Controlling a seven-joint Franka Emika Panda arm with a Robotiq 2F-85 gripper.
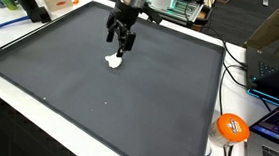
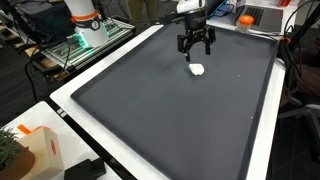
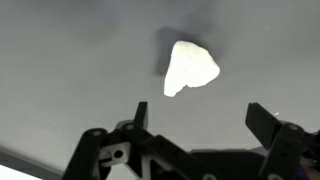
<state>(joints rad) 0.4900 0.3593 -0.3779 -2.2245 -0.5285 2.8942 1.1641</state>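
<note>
Claw of a single robot arm hung low over a wide dark mat. Its two black fingers were spread fully apart and held nothing. Just beneath the fingertips lay a small white lump, apparently not touching them, and it was the only thing on the mat. In both exterior views the lump sat toward the end of the mat where the arm reached in, well away from every edge. In the wrist view it lay roughly in line with the gap between the fingers and cast a soft shadow to one side.

The lump looked light and soft, perhaps crumpled tissue or a wad of putty. It was irregular, with a broad body narrowing to a point. It would probably squash a little under a pinch rather than break or slip. The broad middle seemed the best place to take hold, with the fingers brought nearly down to the mat.

Its material could not be told, because glare washed out all surface detail. How much space separated claw and lump was hard to judge. The arm above the wrist was cut off at the top of the exterior views.

The mat lay on a white table. A clear jar with an orange lid rested off the mat among cables.
</note>
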